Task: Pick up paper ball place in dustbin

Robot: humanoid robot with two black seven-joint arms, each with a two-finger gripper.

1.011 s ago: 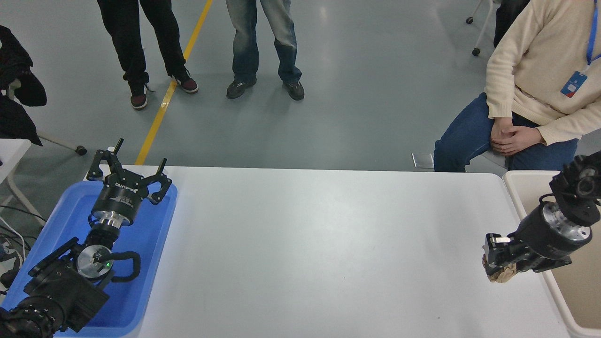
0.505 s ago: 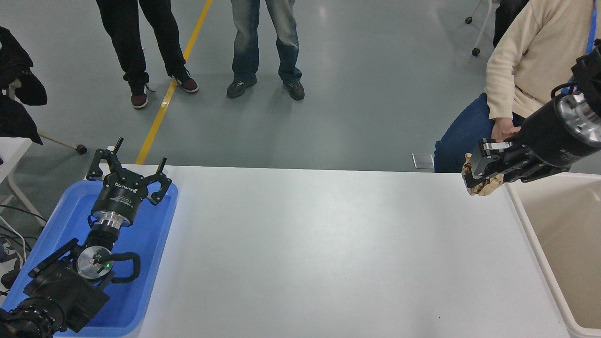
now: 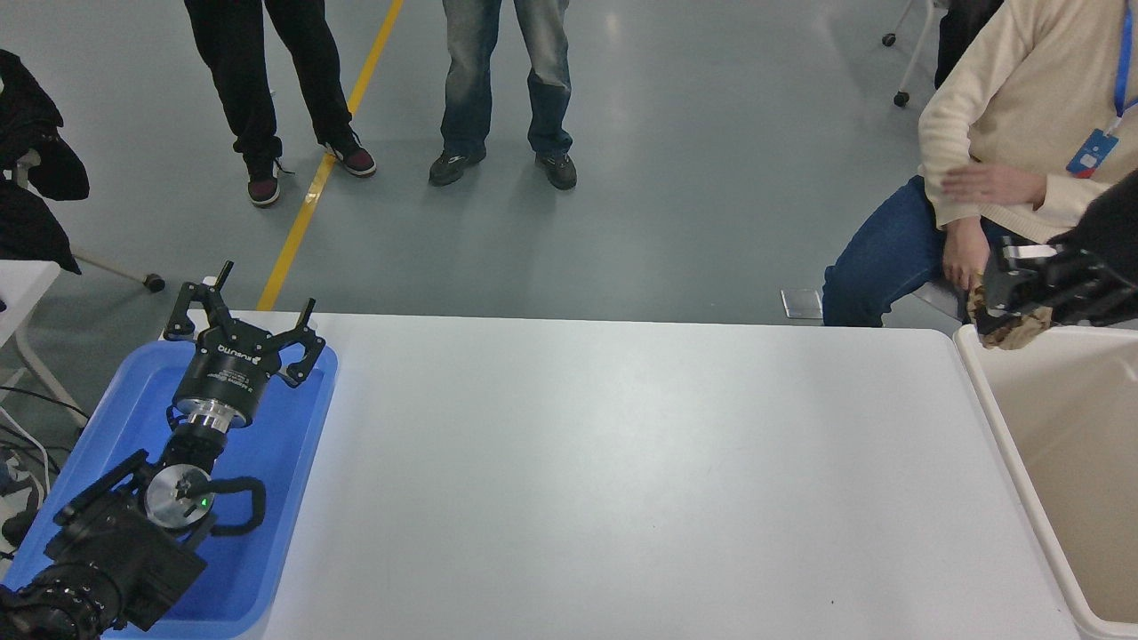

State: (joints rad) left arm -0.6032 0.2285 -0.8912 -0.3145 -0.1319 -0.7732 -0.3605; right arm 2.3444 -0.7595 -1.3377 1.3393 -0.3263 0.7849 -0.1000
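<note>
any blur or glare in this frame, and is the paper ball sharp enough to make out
Head view: the seated person's raised hand is motion-blurred; soft ceiling-light reflections streak the grey floor at the top, and the white table shows only mild sheen; the paper ball in the right gripper is small near the right edge, but its tan wrinkles still read above the dustbin rim.

Right gripper [image 3: 1000, 307] clamped, left gripper [image 3: 242, 331] spread.
</note>
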